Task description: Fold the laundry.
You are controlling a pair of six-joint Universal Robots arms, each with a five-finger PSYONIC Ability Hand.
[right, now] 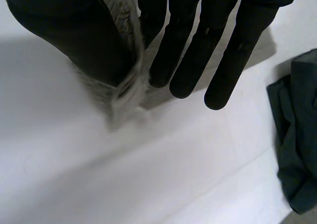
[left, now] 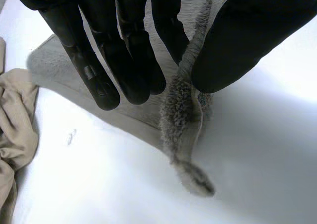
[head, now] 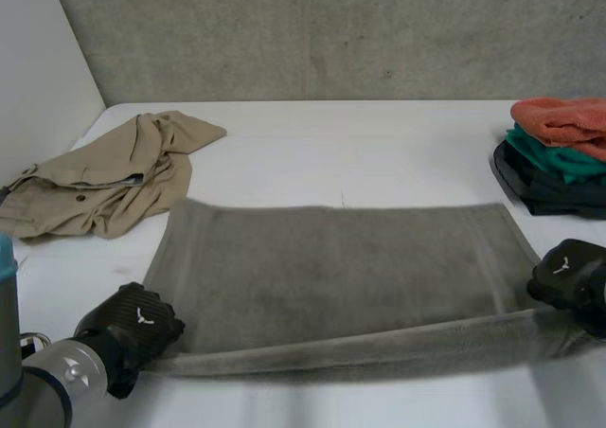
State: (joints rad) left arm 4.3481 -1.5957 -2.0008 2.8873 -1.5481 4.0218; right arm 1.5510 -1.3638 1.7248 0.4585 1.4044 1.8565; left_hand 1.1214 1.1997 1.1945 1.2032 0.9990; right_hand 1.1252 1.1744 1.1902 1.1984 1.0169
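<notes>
1. Left hand (head: 133, 326) sits at the near-left corner of the grey towel (head: 331, 262). In its own wrist view the left hand (left: 106, 65) has its straight fingers on one side of the towel's edge (left: 182, 110) and its thumb (left: 233, 50) on the other. It is clamped on that edge, and the corner tip hangs loose below the grip.
2. Beyond that hand, at the table's far-left side, a beige garment (head: 104, 177) lies crumpled and unfolded, just apart from the towel's far-left corner.
3. The grey towel lies spread flat across the middle of the white table (head: 379, 144), long side running left to right. Its near edge is raised off the table and stretched taut as a band between the two hands.
4. The right hand (head: 566, 275) is at the towel's near-right corner. In its wrist view the right hand (right: 213, 40) pinches the towel's edge between thumb and straight fingers, and the fringe of the corner (right: 126, 87) pokes out below.
5. At the far-right edge, a folded pile (head: 559, 158) rests: orange on top, teal beneath, dark cloth at the bottom, just apart from the towel.
</notes>
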